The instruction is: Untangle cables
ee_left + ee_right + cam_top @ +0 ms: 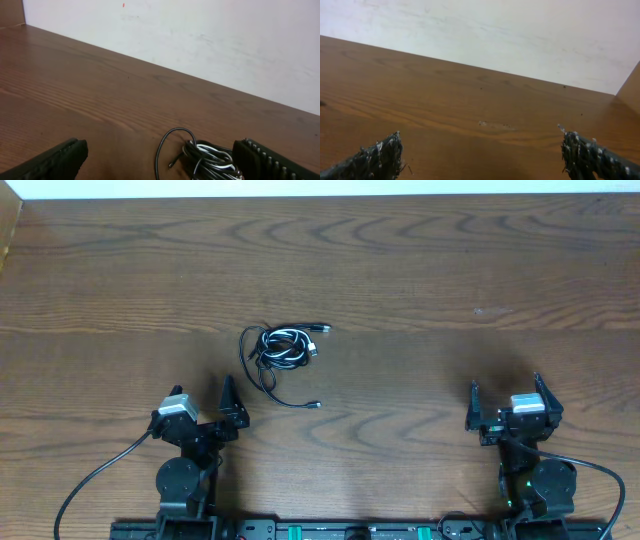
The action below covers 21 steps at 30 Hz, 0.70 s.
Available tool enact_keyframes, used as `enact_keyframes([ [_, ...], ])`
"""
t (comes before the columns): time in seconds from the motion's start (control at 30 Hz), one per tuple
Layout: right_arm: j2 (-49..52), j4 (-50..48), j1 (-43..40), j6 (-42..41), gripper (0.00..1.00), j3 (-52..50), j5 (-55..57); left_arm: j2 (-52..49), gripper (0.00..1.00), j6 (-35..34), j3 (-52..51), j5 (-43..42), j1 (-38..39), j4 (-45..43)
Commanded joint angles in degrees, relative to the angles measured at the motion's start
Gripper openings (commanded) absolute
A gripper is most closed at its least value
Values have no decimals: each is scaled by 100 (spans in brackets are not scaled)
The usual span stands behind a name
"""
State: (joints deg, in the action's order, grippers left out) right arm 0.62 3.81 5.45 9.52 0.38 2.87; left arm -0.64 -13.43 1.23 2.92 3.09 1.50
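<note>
Two open grippers sit short of a tangled cable bundle

The left gripper point(204, 396), spread wide and empty, is nearer: the cables point(283, 350) lie ahead, slightly right of its fingers. The right gripper point(505, 390), equally wide and empty, has them far to its left.

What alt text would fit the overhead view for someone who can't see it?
A tangled bundle of black and white cables lies near the middle of a brown wooden table. Near the bottom, the left gripper and right gripper sit open and empty, apart from the cables.
</note>
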Motion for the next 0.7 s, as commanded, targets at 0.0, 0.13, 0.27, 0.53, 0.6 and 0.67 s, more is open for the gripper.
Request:
enact_keyframes([
  [0.0, -24, 20, -22, -4, 99, -9, 63, 2, 98, 92, -101, 31, -28, 249],
  [0.13, -24, 20, -22, -4, 99, -9, 63, 2, 98, 92, -101, 31, -28, 249],
  [0.27, -24, 20, -22, -4, 99, -9, 63, 2, 98, 92, -101, 31, -28, 251],
  [0.53, -24, -74, -22, -4, 99, -7, 63, 4, 98, 92, -101, 96, -28, 192],
  [0.6, -24, -160, -22, 31, 99, -7, 94, 4, 98, 92, -101, 96, -28, 195],
  [0.67, -24, -393, -22, 192, 99, -7, 284, 4, 98, 94, -101, 101, -28, 144],
])
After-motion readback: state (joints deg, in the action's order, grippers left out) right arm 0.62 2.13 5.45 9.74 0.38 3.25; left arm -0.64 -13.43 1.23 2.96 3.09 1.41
